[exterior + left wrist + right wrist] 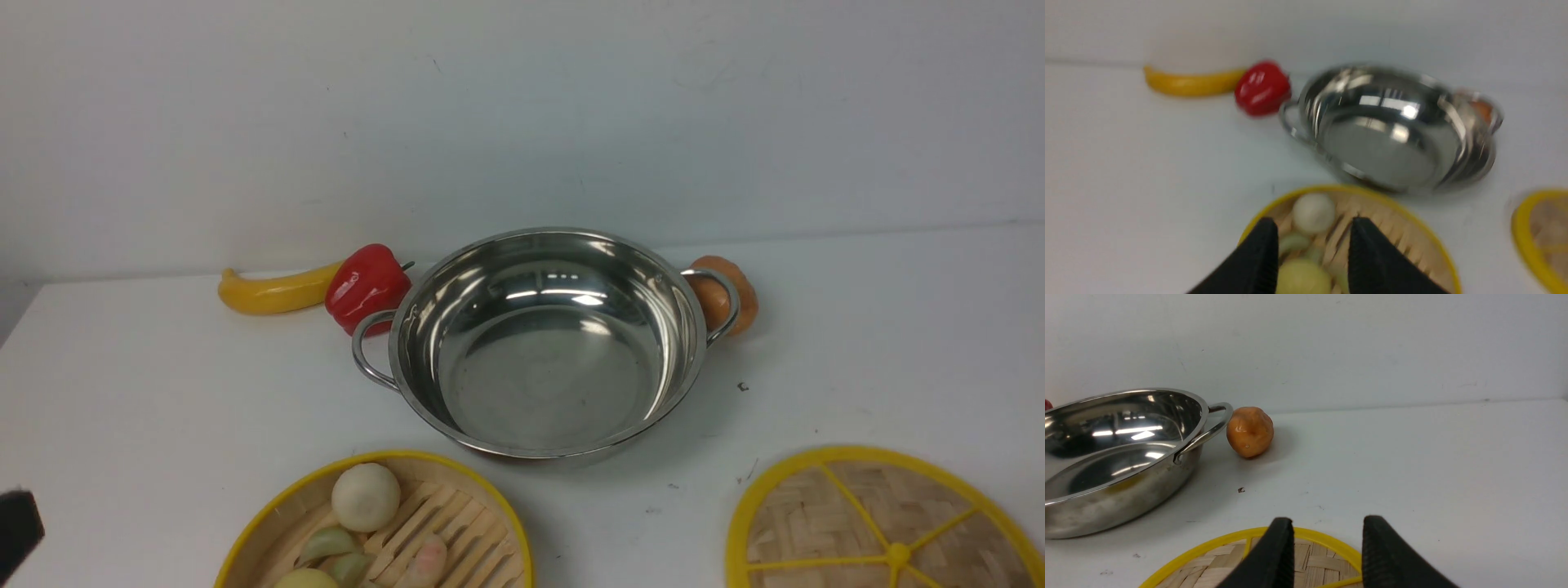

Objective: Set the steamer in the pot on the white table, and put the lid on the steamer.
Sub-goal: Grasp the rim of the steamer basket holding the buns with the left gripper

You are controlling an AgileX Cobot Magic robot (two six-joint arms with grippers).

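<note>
- Underneath everything lies the white worktop [898, 327], matte, running back to a pale wall.
- At its middle stands the pot [547, 367], wide, shallow and shiny, with one looped handle at each side.
- Near the front edge on the robot's right, the lid [816, 523] lies flat on the worktop, a woven disc with a yellow rim, spokes and centre knob, well apart from the pot; the frame cuts off part of it.
- Near the front edge on the left, the steamer [465, 523] sits on the worktop just in front of the pot and outside it, its yellow rim and slatted floor partly cut off by the frame.
- Over the steamer's near side hangs the left end effector [1313, 222], its black fingers spread with nothing pinched; that view is blurred.
- Over the lid's edge hangs the right end effector [1327, 520], its fingers likewise spread and gripping nothing.
- Behind the pot on the left lies a banana [273, 292], touching a red pepper [367, 286] that sits beside the pot's left handle.
- Behind the right handle rests an orange-brown lump [739, 294].
- Inside the steamer sit a white bun [365, 496] and some pale green dumplings [326, 543].
- Right of the pot lies a dark speck [742, 386].
</note>
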